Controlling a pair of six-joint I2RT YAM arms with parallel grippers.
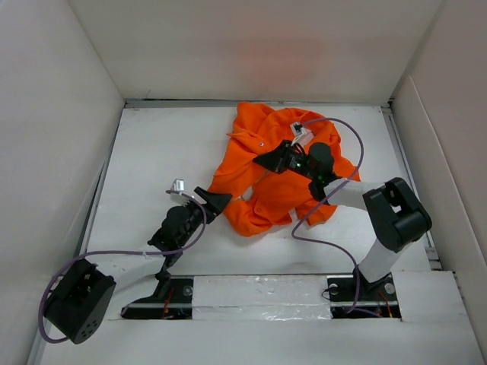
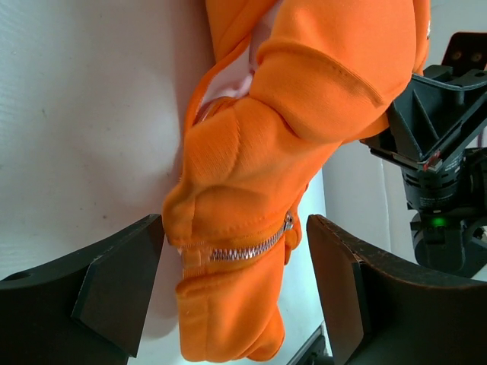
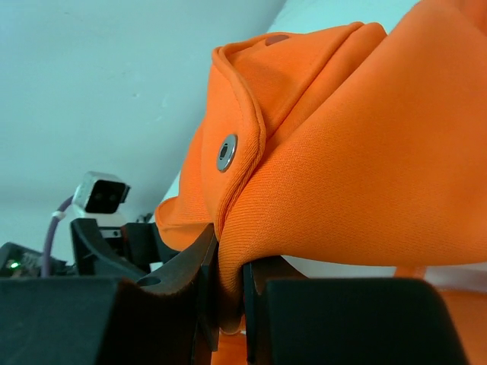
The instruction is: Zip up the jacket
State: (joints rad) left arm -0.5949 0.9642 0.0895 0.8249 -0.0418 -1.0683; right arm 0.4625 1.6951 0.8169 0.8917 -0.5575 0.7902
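Note:
The orange jacket (image 1: 259,182) lies crumpled at the middle back of the table. My right gripper (image 1: 272,162) is over its middle and shut on a fold of orange fabric (image 3: 232,293) near a metal snap (image 3: 226,152). My left gripper (image 1: 215,201) is open at the jacket's lower left edge. In the left wrist view a bunched end of the jacket (image 2: 251,228) with a short silver zipper (image 2: 247,249) and its small pull (image 2: 288,223) sits between the two dark fingers (image 2: 114,296), touching neither visibly.
White walls enclose the table on the left, back and right. Purple cables loop from both arms over the table and the jacket's right side (image 1: 335,175). The arm bases (image 1: 259,293) stand at the near edge.

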